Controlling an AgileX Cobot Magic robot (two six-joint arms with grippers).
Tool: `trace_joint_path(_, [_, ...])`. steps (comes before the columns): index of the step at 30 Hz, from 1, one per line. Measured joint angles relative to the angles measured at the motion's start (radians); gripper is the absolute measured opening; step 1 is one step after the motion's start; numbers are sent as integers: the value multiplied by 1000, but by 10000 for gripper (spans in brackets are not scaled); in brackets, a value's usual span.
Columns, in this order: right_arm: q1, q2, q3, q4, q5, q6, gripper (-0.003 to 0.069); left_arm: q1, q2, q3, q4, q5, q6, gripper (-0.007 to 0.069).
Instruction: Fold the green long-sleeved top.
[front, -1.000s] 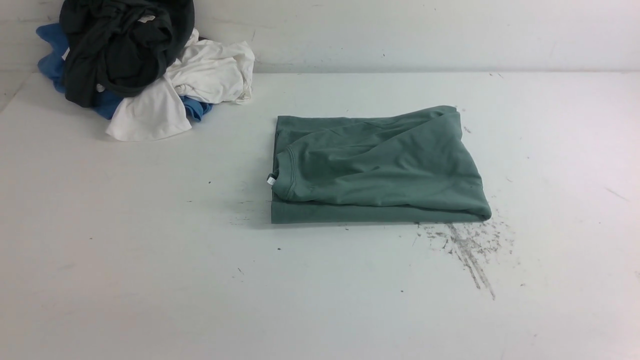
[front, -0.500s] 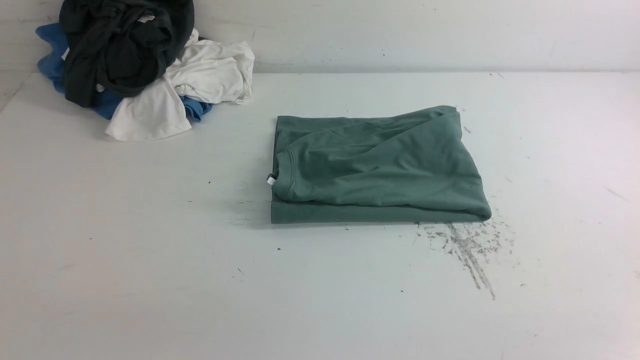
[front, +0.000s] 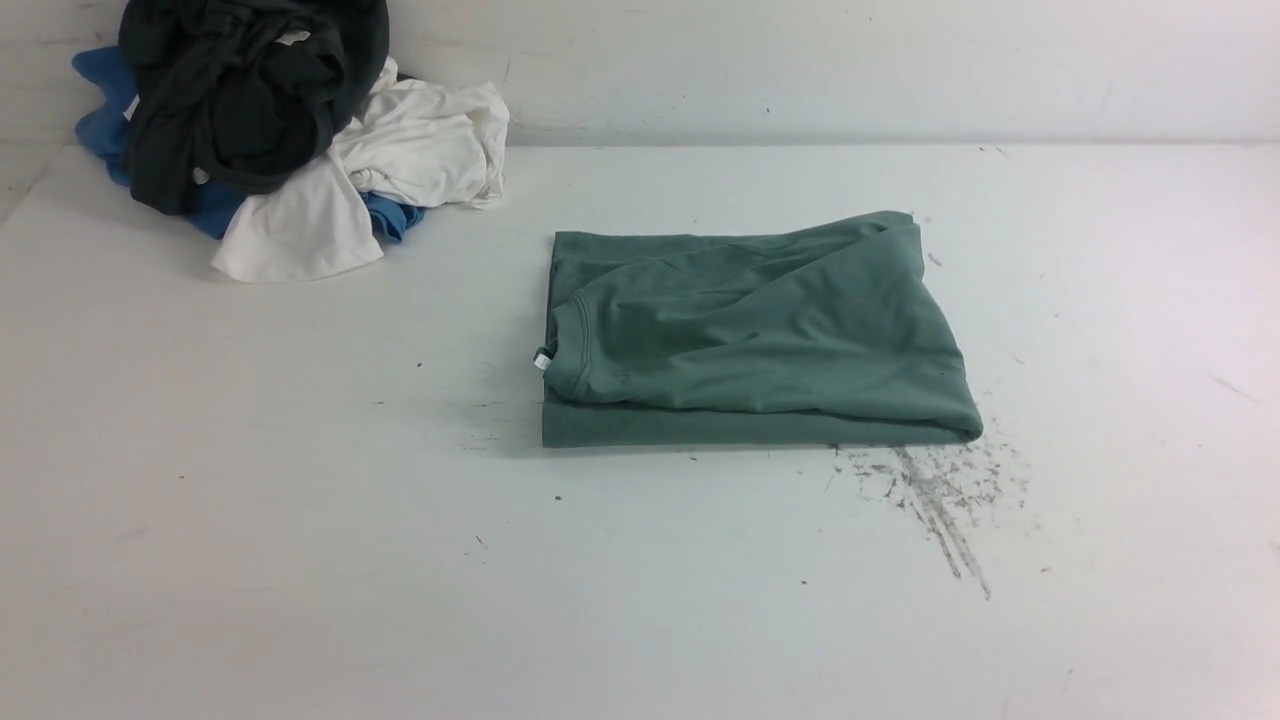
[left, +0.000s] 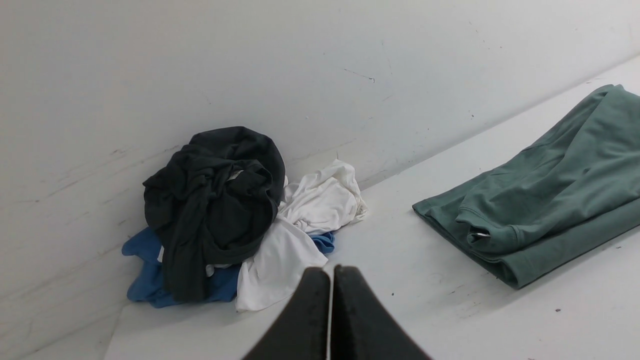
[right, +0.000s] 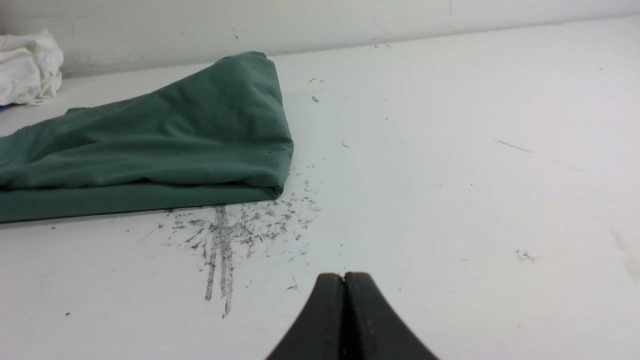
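The green long-sleeved top (front: 750, 340) lies folded into a flat rectangle near the middle of the white table, its collar and small white tag on the left side. The left wrist view shows it (left: 550, 200) off to one side, and the right wrist view shows its folded corner (right: 175, 145). Neither arm appears in the front view. My left gripper (left: 331, 272) is shut with nothing in it, held up well short of the clothes pile. Short of the top's corner, my right gripper (right: 344, 277) is shut and empty too.
A pile of clothes sits at the back left against the wall: a dark garment (front: 240, 100) on top, white cloth (front: 400, 150) and blue cloth (front: 100, 120) under it. Grey scuff marks (front: 935, 490) streak the table by the top's near right corner.
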Motion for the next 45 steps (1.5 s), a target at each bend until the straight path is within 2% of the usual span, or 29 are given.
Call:
trace_joint_path(12, [0,0,0,0,0,0,-14,1,-8,125,0,-7,0,-7])
trace_joint_path(15, [0,0,0,-1,1,0,-14,20,-9,174,-2,2,-31,-7])
trace_joint_path(19, [0,0,0,-2,1,0,-14,102,-9,260,-8,20,-263,-7])
trace_joint_path(22, [0,0,0,-1,1,1,-14,127,-9,262,-8,65,-336,-7])
trace_joint_path(31, [0,0,0,-1,1,1,-14,128,-9,260,-10,69,-296,-7])
trace_joint_path(45, [0,0,0,-1,1,1,-14,129,-9,260,-19,70,-296,-7])
